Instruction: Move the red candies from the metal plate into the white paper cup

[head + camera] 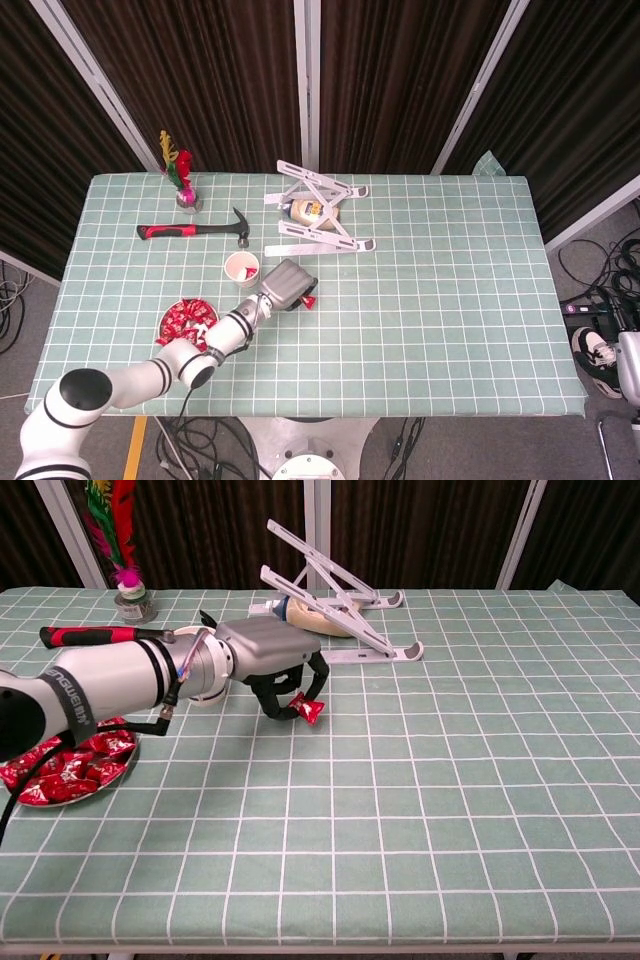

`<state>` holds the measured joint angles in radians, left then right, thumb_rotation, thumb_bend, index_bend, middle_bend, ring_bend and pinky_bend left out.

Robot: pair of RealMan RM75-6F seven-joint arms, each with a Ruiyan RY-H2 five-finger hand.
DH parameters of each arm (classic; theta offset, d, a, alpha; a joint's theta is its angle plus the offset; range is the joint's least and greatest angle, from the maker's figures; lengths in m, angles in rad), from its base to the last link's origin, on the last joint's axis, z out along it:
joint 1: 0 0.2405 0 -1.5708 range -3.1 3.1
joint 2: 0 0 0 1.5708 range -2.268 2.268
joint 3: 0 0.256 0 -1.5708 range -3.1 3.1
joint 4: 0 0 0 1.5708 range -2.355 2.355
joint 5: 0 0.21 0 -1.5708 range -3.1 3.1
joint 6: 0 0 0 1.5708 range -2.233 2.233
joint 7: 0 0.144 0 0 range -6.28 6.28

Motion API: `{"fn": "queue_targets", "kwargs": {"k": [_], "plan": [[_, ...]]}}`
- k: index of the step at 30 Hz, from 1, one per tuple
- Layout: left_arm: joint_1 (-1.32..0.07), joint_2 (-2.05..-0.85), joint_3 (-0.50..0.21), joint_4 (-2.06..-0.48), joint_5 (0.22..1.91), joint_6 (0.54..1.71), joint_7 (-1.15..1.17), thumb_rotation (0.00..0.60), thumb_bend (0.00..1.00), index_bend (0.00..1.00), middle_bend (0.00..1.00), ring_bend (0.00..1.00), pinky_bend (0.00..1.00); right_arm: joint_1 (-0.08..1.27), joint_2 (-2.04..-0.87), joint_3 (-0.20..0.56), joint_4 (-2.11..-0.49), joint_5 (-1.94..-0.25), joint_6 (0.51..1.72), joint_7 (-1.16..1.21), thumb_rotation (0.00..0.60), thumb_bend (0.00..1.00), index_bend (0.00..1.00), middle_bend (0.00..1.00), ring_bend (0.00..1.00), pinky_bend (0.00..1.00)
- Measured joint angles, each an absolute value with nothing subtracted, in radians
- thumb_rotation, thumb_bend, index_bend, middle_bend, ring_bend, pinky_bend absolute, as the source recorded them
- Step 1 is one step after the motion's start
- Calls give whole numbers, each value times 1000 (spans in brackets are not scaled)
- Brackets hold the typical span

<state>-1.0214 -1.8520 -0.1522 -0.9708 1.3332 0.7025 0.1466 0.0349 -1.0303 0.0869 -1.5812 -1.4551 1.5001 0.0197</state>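
My left hand (285, 290) (270, 660) reaches over the green checked cloth right of the white paper cup (242, 268). Its fingertips pinch a single red candy (310, 299) (306, 710) right at the table surface. The cup holds at least one red candy; in the chest view my forearm hides most of it. Many red candies (186, 318) (68, 765) fill the metal plate (162, 323) (128, 766) at the front left, beside my forearm. My right hand shows partly at the right edge of the head view.
A red-handled hammer (190, 231) (92, 634) lies behind the cup. A white folding stand (318, 216) (340, 600) stands further back with a cream bottle (310, 210) (312, 621) under it. A feathered shuttlecock (183, 182) (127, 550) stands far left.
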Motion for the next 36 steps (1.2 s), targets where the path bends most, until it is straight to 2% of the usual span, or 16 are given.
{"fn": "queue_targets", "kwargs": {"k": [9,13,20,29,32,36], "plan": [[-936,-1579,-212,-1261,1269,816,137,600,353,595,975,975,1000,45,-1035,84,-1579,-1478,1497,26,600,101,84,280,146,376],[-905,-1500,-225,-1301,1177,822,173,600,352,580,972,974,1000,45,-1035,84,-1577,-1484,1504,29,600,101,84,280,146,377],[-886,-1471,-210,-1306,1034,766,250,600,352,552,968,973,1000,45,-1035,81,-1582,-1490,1507,25,600,101,84,280,146,379],[-892,-1493,-180,-1287,1010,769,305,600,327,496,920,971,1000,43,-1032,83,-1584,-1480,1506,24,600,101,84,281,146,379],[-883,-1486,-179,-1301,1019,811,313,600,252,431,873,964,1000,45,-1032,85,-1583,-1478,1503,25,600,101,84,282,146,379],[-867,-1447,-172,-1360,1028,836,327,600,132,349,734,944,1000,49,-1034,86,-1582,-1481,1500,26,600,101,84,281,146,380]]}}
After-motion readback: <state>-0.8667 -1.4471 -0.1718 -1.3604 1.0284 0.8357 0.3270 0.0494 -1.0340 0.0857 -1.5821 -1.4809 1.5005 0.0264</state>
